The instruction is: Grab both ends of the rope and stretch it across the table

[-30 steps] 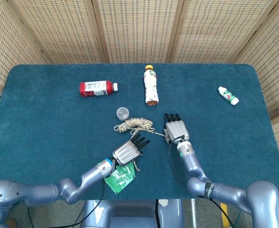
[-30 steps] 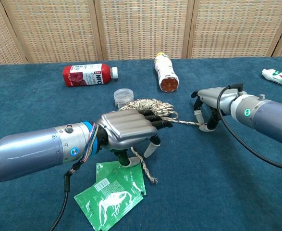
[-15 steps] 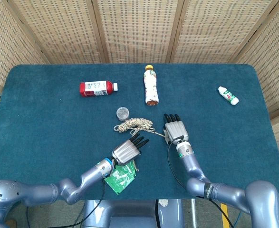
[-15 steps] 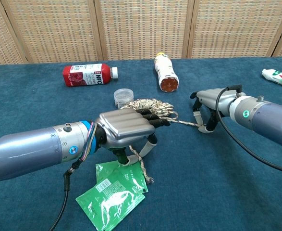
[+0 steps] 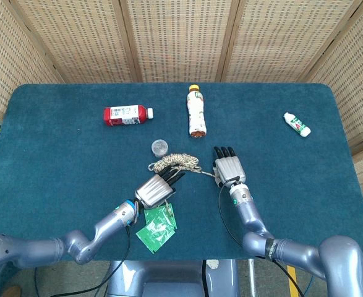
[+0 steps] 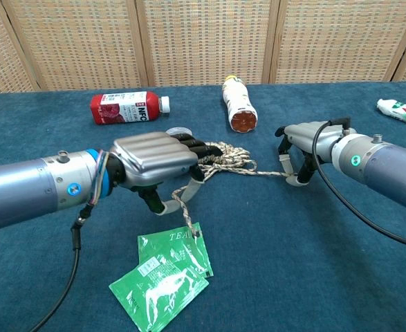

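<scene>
Nearest the robot, the green packets (image 6: 162,275) are lying flat on the table (image 5: 57,154), with one rope (image 6: 223,158) end trailing down across them. The left hand (image 6: 151,163) is gripping that strand between curled fingers (image 6: 189,187), its fingers over the coil's near edge. Further right, the right hand (image 6: 301,149) is pinching the other end at its fingertips (image 6: 294,181), palm down; the coil is lying between both hands.

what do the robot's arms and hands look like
Both arms are glossy silver-grey tubes with rounded joints. The left hand and right hand have ribbed silver metal backs and dark fingers with pale tips. A blue ring with a small teal light marks the left wrist; the right wrist shows a green light. Black cables loop along each forearm.
</scene>
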